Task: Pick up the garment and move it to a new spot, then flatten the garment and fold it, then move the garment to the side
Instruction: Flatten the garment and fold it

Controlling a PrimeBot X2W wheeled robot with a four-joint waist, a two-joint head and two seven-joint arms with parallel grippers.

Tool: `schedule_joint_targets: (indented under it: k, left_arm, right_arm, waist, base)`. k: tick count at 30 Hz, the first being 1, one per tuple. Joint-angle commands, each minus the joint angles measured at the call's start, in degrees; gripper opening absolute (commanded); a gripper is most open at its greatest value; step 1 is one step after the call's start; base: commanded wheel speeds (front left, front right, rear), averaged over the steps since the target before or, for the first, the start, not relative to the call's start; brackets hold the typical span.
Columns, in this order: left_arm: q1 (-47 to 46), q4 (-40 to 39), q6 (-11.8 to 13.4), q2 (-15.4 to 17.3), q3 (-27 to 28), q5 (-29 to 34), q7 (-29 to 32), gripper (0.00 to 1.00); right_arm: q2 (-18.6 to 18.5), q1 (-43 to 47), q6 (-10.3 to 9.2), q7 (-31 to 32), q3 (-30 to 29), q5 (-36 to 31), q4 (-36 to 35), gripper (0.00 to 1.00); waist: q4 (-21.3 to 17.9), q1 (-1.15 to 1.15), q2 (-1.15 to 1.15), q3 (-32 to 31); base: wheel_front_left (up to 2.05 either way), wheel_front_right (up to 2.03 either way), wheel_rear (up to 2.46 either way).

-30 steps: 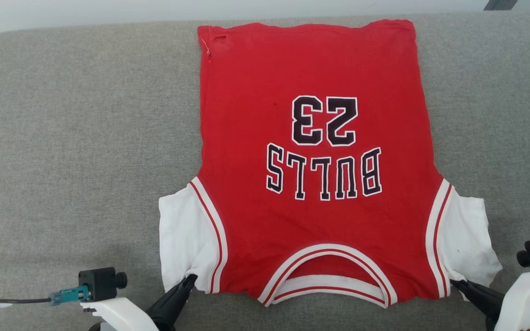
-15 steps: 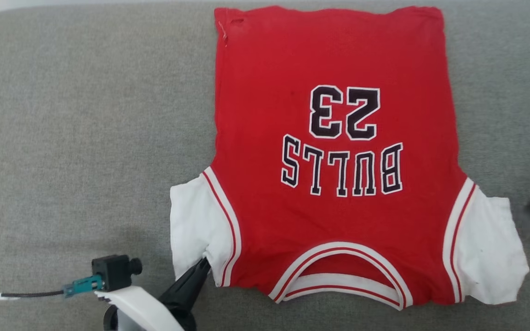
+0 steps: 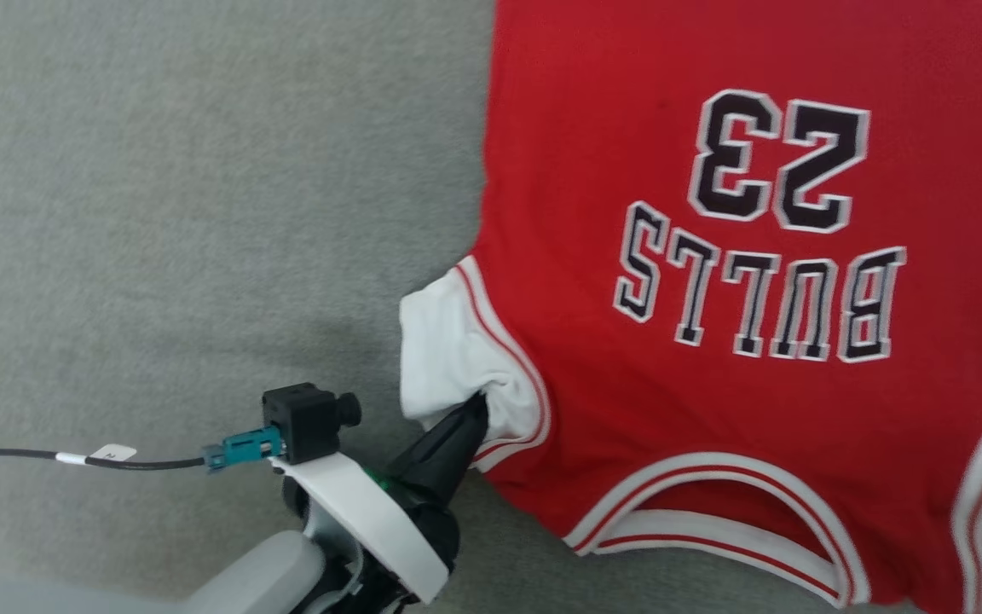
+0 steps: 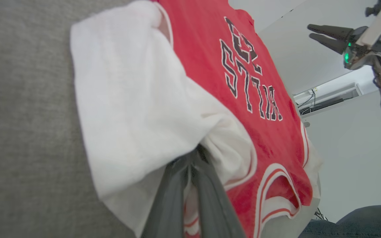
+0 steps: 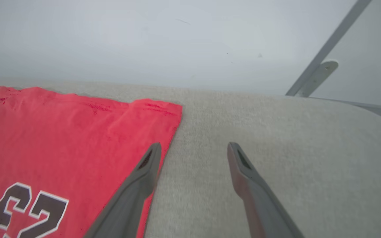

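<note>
Slanting low across the grey fabric surface (image 3: 158, 213), the left gripper (image 3: 476, 405) pinches the white sleeve (image 3: 440, 341) of the red jersey shirt (image 3: 627, 409) spread beyond its fingertips; the right gripper (image 5: 193, 147) hovers, fingers apart.

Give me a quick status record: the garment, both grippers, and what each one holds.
garment: red jersey, spread flat and chest side up on the gray fabric surface; lettering reads upside down in the head view
left gripper: fingers shut on the white sleeve at its near edge, with the cloth bunched around them
right gripper: fingers open, holding nothing, up in the air near the garment's far hem corner
fold: not yet begun
</note>
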Motion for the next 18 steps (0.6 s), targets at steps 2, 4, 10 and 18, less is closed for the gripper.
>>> schedule_joint_targets:
  k: [2, 4, 10, 18]
  left_arm:
    - [-0.7, 0.5, -0.3, -0.9, -0.3, 0.5, -0.5, 0.00]
    - [-0.8, 0.3, -0.4, -1.5, -0.4, 1.2, -0.9, 0.00]
    - [-0.6, -1.3, -0.2, -2.8, -1.4, 3.4, -1.5, 0.00]
    - [-1.4, -1.3, -0.5, -3.9, -1.4, 3.6, -1.7, 0.00]
  right_arm:
    - [0.7, -3.3, 0.00, 1.7, 1.4, -1.6, 3.7, 1.00]
    - [0.8, -6.8, 0.00, 4.0, 2.9, -3.2, 7.7, 1.00]
    - [-0.8, -10.9, 0.00, 5.6, 7.4, -8.3, 15.7, 1.00]
    - [-0.2, -11.5, 0.00, 5.8, 10.4, -8.7, 22.4, 1.00]
  waist:
    - [3.9, 0.00, 0.00, 3.6]
    - [4.9, 0.00, 0.00, 4.6]
    - [7.8, 0.00, 0.00, 6.1]
    - [8.6, 0.00, 0.00, 7.5]
  base:
    - [0.00, 0.00, 0.00]
    - [0.00, 0.00, 0.00]
    - [0.00, 0.00, 0.00]
    - [0.00, 0.00, 0.00]
